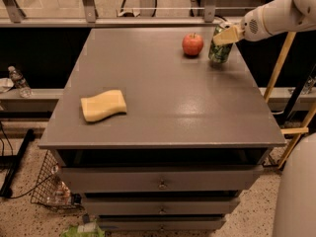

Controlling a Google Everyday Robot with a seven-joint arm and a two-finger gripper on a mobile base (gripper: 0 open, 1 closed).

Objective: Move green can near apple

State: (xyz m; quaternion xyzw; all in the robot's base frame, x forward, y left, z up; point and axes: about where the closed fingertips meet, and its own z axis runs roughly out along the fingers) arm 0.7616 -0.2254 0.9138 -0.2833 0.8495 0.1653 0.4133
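The green can has a dark green patterned body and stands near the table's far right edge. The red apple sits just left of it with a small gap between them. My gripper reaches in from the right on a white arm and is shut on the can's upper part, with one beige finger lying across its top. The can's base is at the table surface; I cannot tell whether it touches.
A yellow sponge lies on the grey table at the front left. Drawers are below the tabletop. A water bottle stands on the left ledge. A wire basket is on the floor. Wooden poles lean at the right.
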